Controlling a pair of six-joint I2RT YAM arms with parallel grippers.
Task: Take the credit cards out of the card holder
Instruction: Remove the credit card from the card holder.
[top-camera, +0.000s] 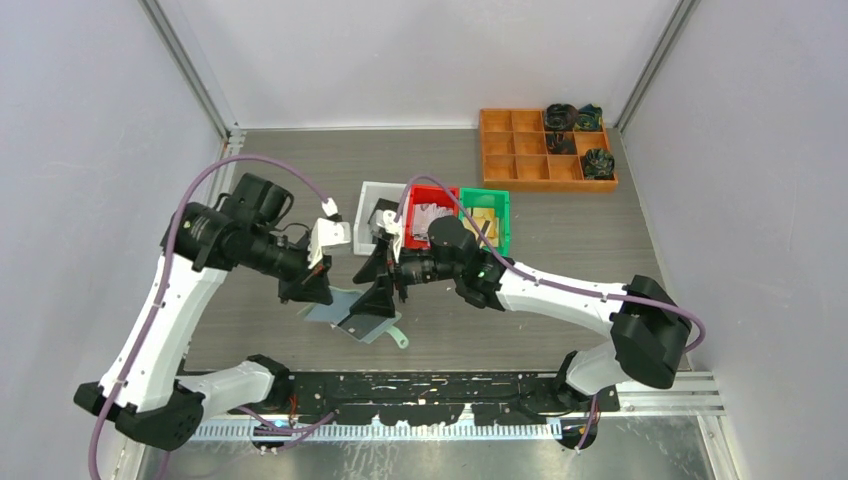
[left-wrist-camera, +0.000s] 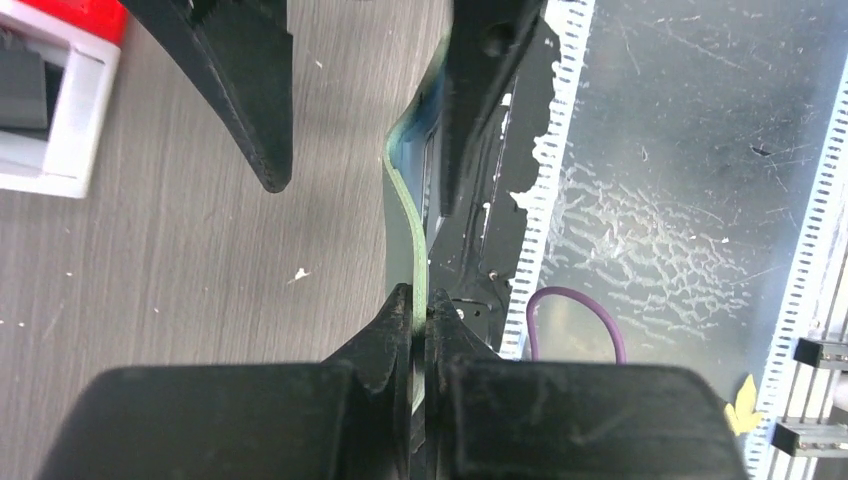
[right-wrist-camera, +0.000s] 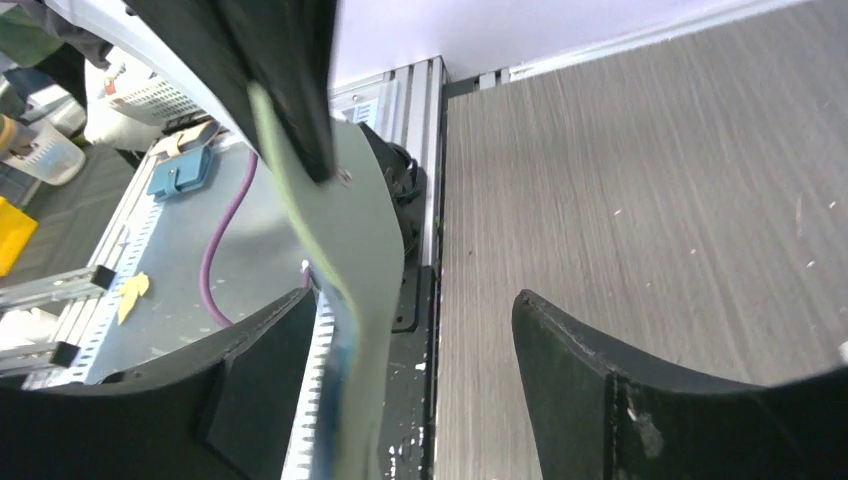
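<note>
Card holder (left-wrist-camera: 404, 205) edgewise in pinching left tool (left-wrist-camera: 421, 312)

The card holder (top-camera: 352, 318): thin, pale mint-green, opened flat and bowed. It is held tilted high over the desk (top-camera: 560, 260), at 7 o'clock of the red bin (top-camera: 430, 190), with 1 edge pinched in the left gripper (left-wrist-camera: 422, 308). Credit cards (top-camera: 432, 218): pale printed ones lie in the red bin. A gold card (top-camera: 484, 222) lies in the green bin (top-camera: 485, 193).

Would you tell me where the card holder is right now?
Top view, centre-left: the card holder is pinched by the left end effector, just before the white bin.
</note>
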